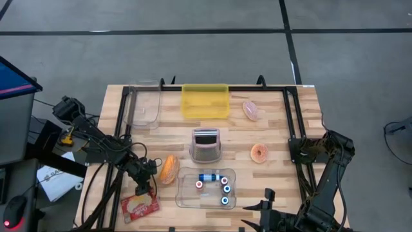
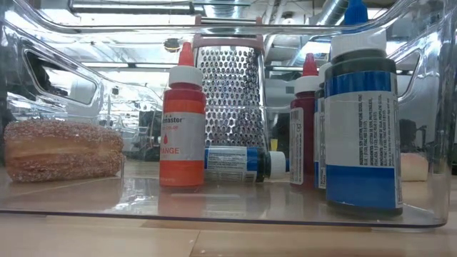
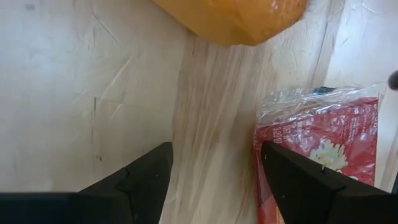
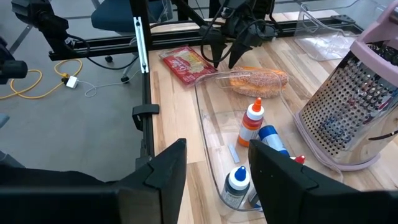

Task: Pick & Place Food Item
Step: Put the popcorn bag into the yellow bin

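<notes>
A sesame bread roll [image 1: 168, 169] lies on the wooden table next to a red snack packet [image 1: 140, 205]. My left gripper [image 1: 144, 183] points steeply down over the bare wood between them, open. In the left wrist view the roll [image 3: 233, 18] lies ahead of the fingers. The packet [image 3: 323, 140] lies beside one finger [image 3: 298, 180]; I cannot tell whether they touch. My right gripper [image 1: 262, 205] hangs open above the table's near edge, holding nothing. A donut [image 1: 259, 153] and a pink food item [image 1: 251, 109] lie farther right.
A clear bin [image 1: 207, 187] with food-colouring bottles sits just right of the roll. A metal grater [image 1: 206, 145] stands behind it. A yellow bin [image 1: 205, 100] and an empty clear bin [image 1: 145, 106] sit at the far edge. A black frame rail [image 1: 122, 129] runs along the left side.
</notes>
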Available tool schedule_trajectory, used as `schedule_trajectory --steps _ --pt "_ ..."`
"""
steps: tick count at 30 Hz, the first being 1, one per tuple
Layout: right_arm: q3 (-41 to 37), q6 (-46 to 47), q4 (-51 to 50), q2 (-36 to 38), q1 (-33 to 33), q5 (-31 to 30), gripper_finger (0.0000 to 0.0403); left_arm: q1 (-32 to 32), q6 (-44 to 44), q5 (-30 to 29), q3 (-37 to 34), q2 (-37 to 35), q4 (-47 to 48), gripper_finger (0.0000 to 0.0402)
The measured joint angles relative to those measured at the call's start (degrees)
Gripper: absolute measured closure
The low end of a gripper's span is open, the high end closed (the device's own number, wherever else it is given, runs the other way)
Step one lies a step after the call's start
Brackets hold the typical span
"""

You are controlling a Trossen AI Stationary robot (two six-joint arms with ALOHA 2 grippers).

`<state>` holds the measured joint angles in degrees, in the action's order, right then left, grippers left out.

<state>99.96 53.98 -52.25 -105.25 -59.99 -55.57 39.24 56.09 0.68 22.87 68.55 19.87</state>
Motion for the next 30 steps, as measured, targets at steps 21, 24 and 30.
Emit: schedule_trajectory --steps 21,24,30 --pt "0.00 0.05 0.13 0.00 1.18 0.00 0.0239 0.04 -0.26 -0.25 -0.04 0.04 -0.12 0.0160" --pt "0.00 0.04 0.11 0.00 1.42 0.00 0.0239 0.04 -0.58 -0.87 -0.05 0.04 0.19 0.0160" --pt "0.00 0.04 0.11 0.00 1.38 0.09 0.0239 0.00 -0.54 0.38 -0.20 0.07 -1.34 0.0160"
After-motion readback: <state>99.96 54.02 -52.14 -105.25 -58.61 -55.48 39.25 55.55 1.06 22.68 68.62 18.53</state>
